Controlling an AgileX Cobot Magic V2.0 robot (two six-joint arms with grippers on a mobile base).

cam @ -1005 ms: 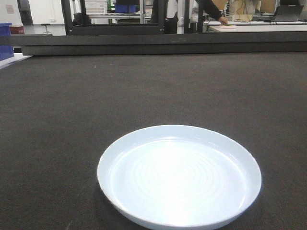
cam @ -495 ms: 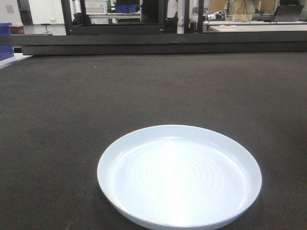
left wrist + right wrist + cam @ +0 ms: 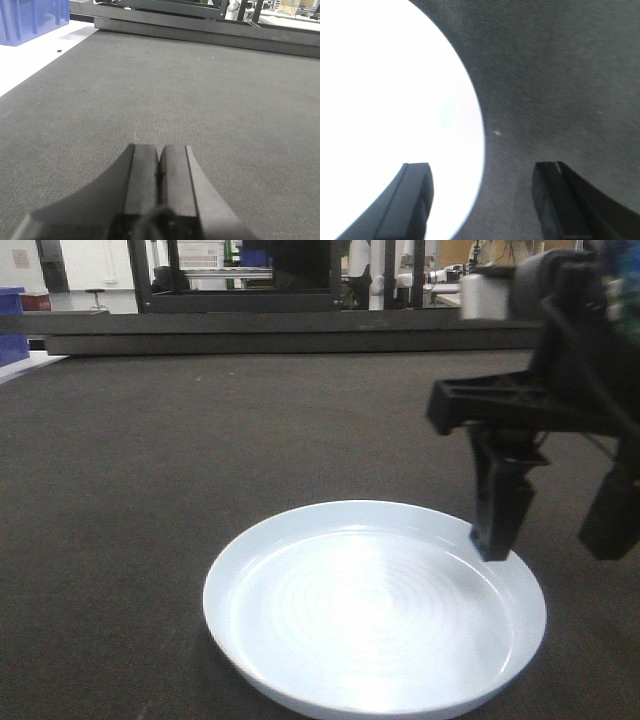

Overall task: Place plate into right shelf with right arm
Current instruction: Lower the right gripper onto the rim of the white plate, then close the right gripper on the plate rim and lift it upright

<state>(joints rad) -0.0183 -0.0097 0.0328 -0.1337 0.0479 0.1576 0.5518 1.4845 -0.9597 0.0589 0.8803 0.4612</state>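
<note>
The right arm has come into the right side of the front view, where half a second ago the plate [image 3: 375,610] lay alone. Its right pincer [image 3: 550,545] now hangs at the plate's right edge with its two fingers wide apart. One finger [image 3: 497,510] stands over the rim and the other [image 3: 607,520] is outside it, cut off by the frame's right edge. Whether the nearer tip touches the rim cannot be told.

The arm's upper part is dark, blurred and cropped at the upper right. In the right wrist view the right pincer [image 3: 481,170] straddles the rim, one finger over the plate [image 3: 385,100] and one over the desk [image 3: 560,75]. The plate there is washed out to flat white, so its rings are lost.

The single plate sits flat on the dark woven desk [image 3: 200,440], low and centre in the front view, its nearest edge clipped by the bottom. The left pincer [image 3: 158,152] shows only its two fingers, pressed together with nothing between them, low over the desk [image 3: 200,90].

One blue bin [image 3: 12,325] is cut off at the upper left; the left wrist view shows it [image 3: 30,20] the same way. Print on a white box [image 3: 200,252] at the top is too small to read.
</note>
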